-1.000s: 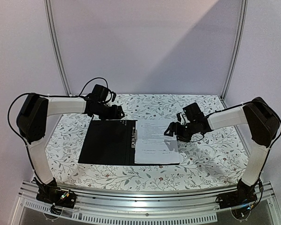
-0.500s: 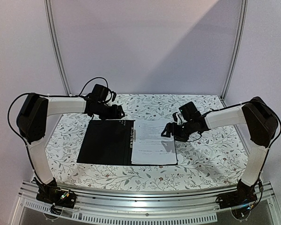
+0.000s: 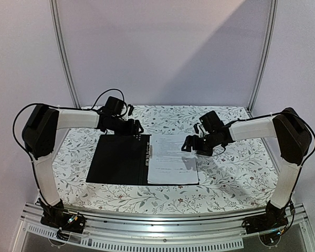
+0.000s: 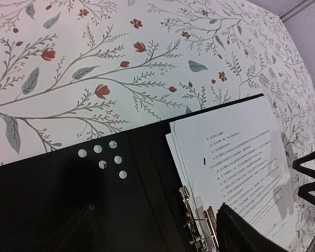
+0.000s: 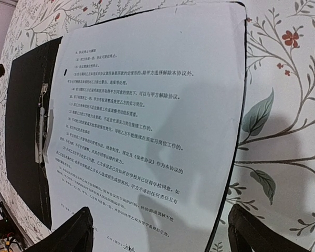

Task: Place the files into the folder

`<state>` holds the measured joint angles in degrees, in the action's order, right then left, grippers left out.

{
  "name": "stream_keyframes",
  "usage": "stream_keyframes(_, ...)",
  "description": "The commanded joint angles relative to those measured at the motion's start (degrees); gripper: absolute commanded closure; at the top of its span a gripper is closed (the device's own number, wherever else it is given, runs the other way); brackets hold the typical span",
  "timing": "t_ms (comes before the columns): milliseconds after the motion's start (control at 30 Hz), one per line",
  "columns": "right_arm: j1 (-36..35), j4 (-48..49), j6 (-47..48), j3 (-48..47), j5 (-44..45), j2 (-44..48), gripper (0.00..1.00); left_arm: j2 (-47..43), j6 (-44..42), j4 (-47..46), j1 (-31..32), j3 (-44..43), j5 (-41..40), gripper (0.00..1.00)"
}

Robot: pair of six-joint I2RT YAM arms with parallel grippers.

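Floral cloth w/ flat black folder, white printed files; L pincer, R pincer agape, empty.

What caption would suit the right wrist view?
Open right fingers poised above the files, white printed sheets lying in the open black folder on a floral tablecloth.

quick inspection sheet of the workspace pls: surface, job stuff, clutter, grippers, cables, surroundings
surface: floral cloth, flat.
job's things: folder lies open, black inside up, clip at the spine; files stacked on its right half.
clutter: nothing seen.
grippers: left gripper open, at the folder's far edge; right gripper open over the files' far right part; both hold nothing.
cables: black cable loops above the left wrist.
surroundings: plain walls, metal pole each side, rail at the near edge.
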<state>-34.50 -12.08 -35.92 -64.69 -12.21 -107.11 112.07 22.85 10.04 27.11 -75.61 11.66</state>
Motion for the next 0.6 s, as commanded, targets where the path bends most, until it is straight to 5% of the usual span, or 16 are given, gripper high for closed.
stream_keyframes(0,-0.59,-2.87,1.29,-1.74,2.31,-0.74,0.12,3.72,0.15,-3.07,0.4,-0.07,2.52,0.22)
stream_keyframes(567,-2.25,-6.96,6.21,-10.25,2.83,-7.81,0.1,10.13,0.57,-5.65,0.76,-1.79,9.1,0.21)
